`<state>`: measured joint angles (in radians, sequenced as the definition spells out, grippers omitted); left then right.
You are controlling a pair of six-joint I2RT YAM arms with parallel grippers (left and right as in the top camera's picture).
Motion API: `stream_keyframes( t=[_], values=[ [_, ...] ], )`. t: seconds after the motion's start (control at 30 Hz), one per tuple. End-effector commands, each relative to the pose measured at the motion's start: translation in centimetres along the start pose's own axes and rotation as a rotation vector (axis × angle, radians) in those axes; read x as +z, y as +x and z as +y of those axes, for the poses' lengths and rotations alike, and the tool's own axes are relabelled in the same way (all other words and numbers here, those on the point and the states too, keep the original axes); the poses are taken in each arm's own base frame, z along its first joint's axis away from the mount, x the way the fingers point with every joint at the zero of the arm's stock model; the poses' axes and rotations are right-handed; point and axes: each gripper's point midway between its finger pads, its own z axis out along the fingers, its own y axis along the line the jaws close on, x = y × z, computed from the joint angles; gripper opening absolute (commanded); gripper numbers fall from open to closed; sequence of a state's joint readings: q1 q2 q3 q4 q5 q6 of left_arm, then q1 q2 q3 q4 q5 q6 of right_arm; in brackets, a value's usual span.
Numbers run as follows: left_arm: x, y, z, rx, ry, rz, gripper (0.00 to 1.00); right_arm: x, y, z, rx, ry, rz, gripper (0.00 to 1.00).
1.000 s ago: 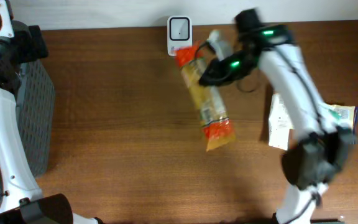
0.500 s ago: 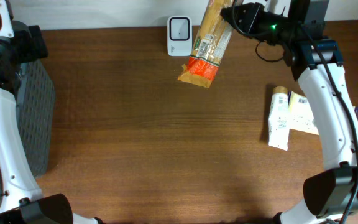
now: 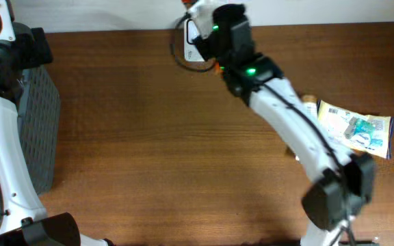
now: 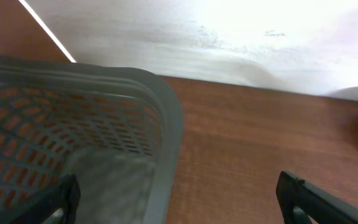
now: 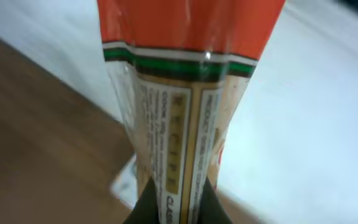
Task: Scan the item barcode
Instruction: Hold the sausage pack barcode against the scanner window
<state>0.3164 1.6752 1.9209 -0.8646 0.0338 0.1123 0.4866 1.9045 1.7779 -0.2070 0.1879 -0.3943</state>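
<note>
By the wall (image 5: 309, 93), right end effector (image 5: 171, 200) pinching pasta packet (image 5: 179, 118)

Soft, even light falls from above on the brown table (image 3: 135, 137), leaving hardly a shadow. Beyond the table's far edge the white wall (image 4: 229, 37) is washed out to glare. The grey basket (image 4: 169, 124) at the table's left end looks smeared close up; the packet (image 5: 179, 93) above the table is blurry, a small glint on its film.

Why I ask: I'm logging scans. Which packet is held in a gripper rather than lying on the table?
The orange-ended pasta packet, pinched in the right gripper; the blue-and-yellow packet lies flat on the table instead.
</note>
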Motion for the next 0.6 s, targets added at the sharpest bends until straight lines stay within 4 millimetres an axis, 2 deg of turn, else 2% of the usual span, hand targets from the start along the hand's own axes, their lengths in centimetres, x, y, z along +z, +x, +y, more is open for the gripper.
stream_keyframes(
  t=[0.0, 0.1, 0.17, 0.2, 0.23, 0.3, 0.4, 0.53, 0.57],
  values=[
    [-1.0, -0.9, 0.1, 0.014, -0.001, -0.032, 0.99, 4.9, 1.3, -0.7, -0.404, 0.204, 0.011, 0.04],
    [-1.0, -0.9, 0.1, 0.014, -0.001, -0.032, 0.99, 9.8, 2.5, 1.0, -0.583, 0.316, -0.103, 0.04],
    [-1.0, -0.9, 0.1, 0.014, -0.001, -0.032, 0.99, 11.1, 2.7, 2.0, -0.694, 0.356, -0.165, 0.04],
    [-1.0, -0.9, 0.1, 0.014, -0.001, -0.032, 0.99, 11.7, 2.7, 3.2, -0.772, 0.340, -0.212, 0.04],
    [-1.0, -0.9, 0.1, 0.014, -0.001, -0.032, 0.99, 12.0, 2.5, 4.4, -0.825, 0.306, -0.262, 0.04],
    [-1.0, -0.9, 0.1, 0.014, -0.002, -0.032, 0.99, 11.8, 1.9, 4.9, -0.829, 0.295, -0.310, 0.04],
    [-1.0, -0.9, 0.1, 0.014, -0.001, -0.032, 0.99, 11.6, 1.0, 6.7, -0.850, 0.243, -0.389, 0.04],
    [-1.0, -0.9, 0.1, 0.014, -0.001, -0.032, 0.99, 12.4, 2.3, 7.0, -0.874, 0.237, -0.362, 0.04],
    [-1.0, -0.9, 0.1, 0.014, -0.001, -0.032, 0.99, 13.0, 3.4, 6.9, -0.877, 0.232, -0.343, 0.04]
  ],
)
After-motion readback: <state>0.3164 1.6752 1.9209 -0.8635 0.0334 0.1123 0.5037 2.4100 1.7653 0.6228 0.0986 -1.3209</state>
